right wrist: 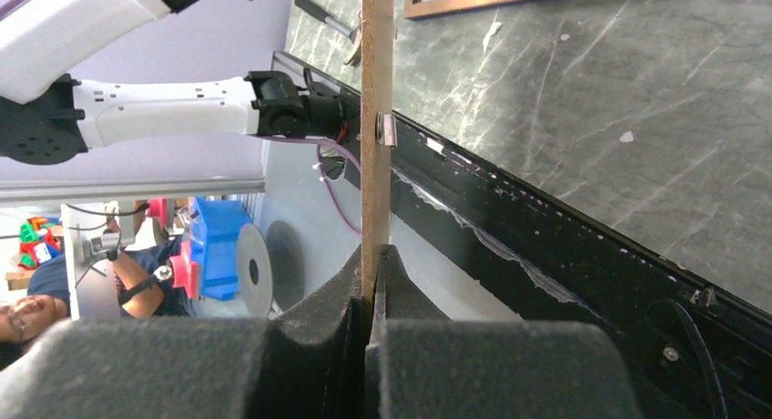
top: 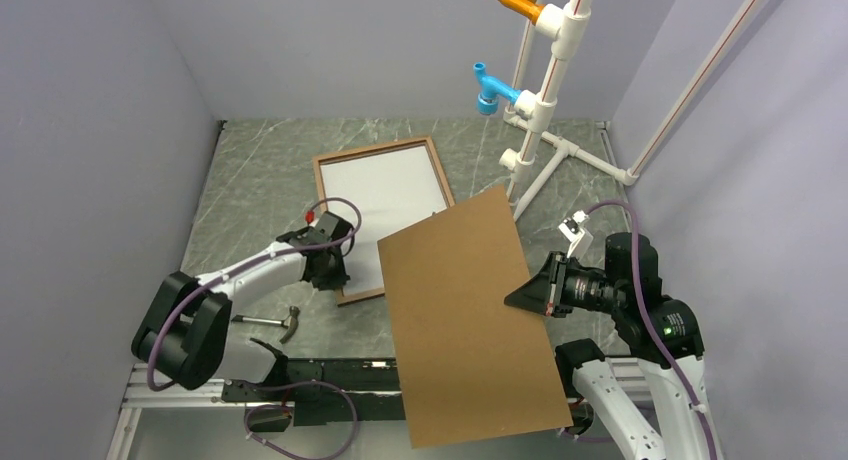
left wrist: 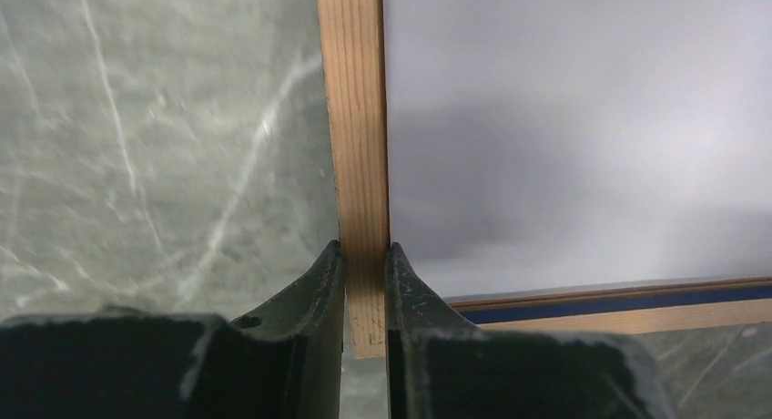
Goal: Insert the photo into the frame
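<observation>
The frame (top: 372, 149) lies flat on the table at the back centre, brown wood side up. A plain white sheet (top: 385, 195) fills its opening and looks like the photo with its white back up; no landscape shows. My left gripper (top: 335, 278) is shut on the frame's left rail (left wrist: 357, 118) near the near corner, with the fingers on either side of the rail (left wrist: 366, 264). The white sheet (left wrist: 583, 118) lies right of that rail. My right gripper (top: 530, 298) is shut on the right edge of the brown backing board (top: 465, 320) and holds it tilted above the table. The board is seen edge-on (right wrist: 376, 73) between the jaws (right wrist: 371, 260).
A hammer (top: 270, 322) lies near the left arm's base. A white PVC pipe stand (top: 545, 100) with orange and blue fittings stands at the back right. The backing board overlaps the frame's near right corner from above. Grey walls close in both sides.
</observation>
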